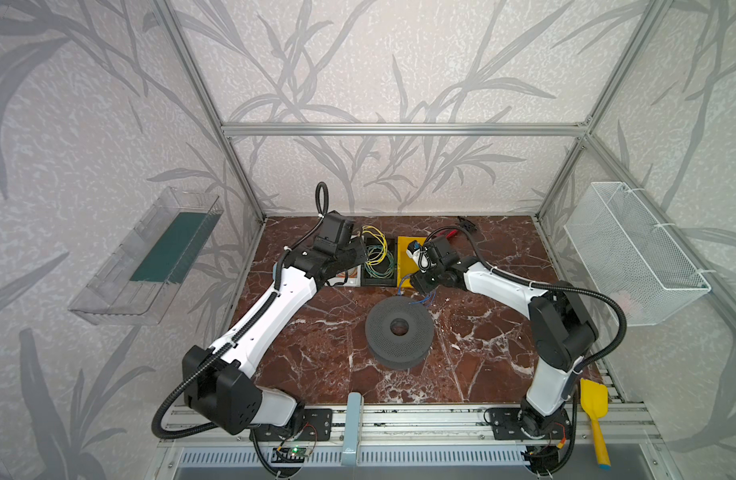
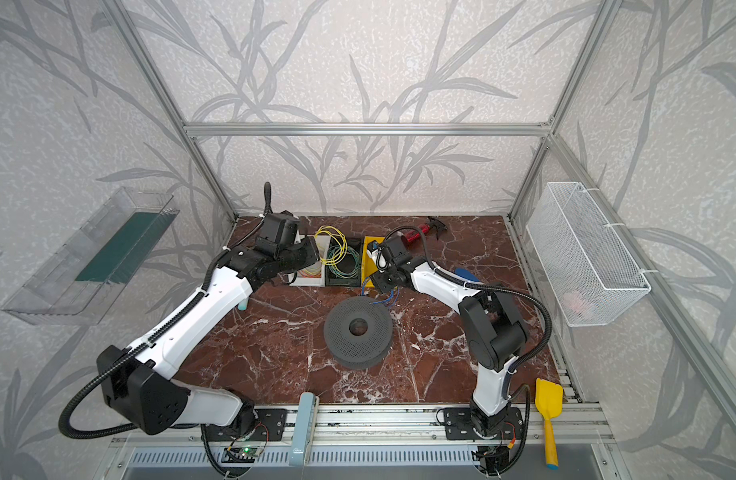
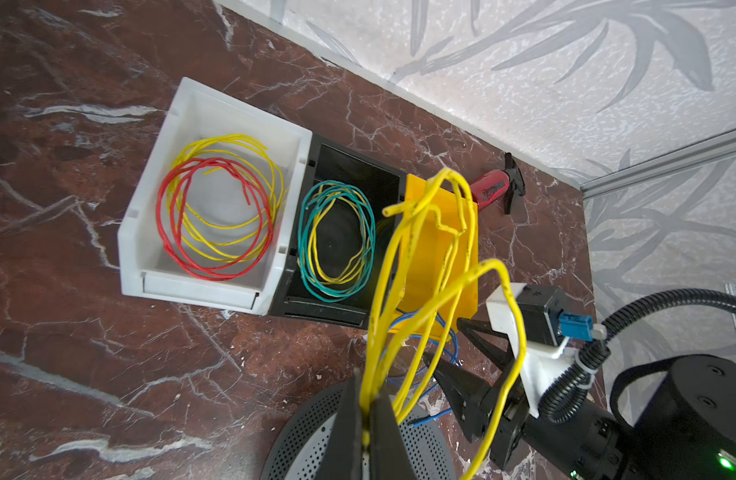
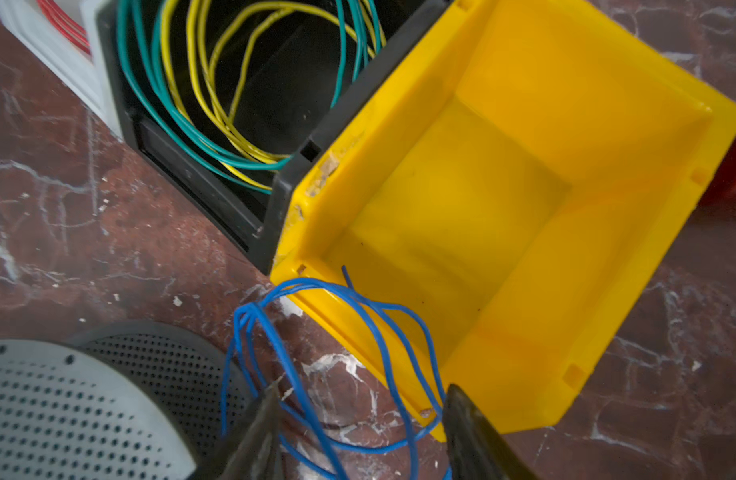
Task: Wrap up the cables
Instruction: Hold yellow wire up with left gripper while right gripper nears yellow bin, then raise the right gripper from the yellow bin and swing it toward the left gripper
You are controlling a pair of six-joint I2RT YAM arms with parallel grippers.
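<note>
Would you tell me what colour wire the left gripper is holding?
Bright yellow; the wire shows best in the left wrist view.

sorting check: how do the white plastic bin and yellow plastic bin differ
White plastic bin holds red and yellow wire coils; yellow plastic bin holds none. In both top views, white ends the row at left, yellow at right. Both are open-topped.
</note>
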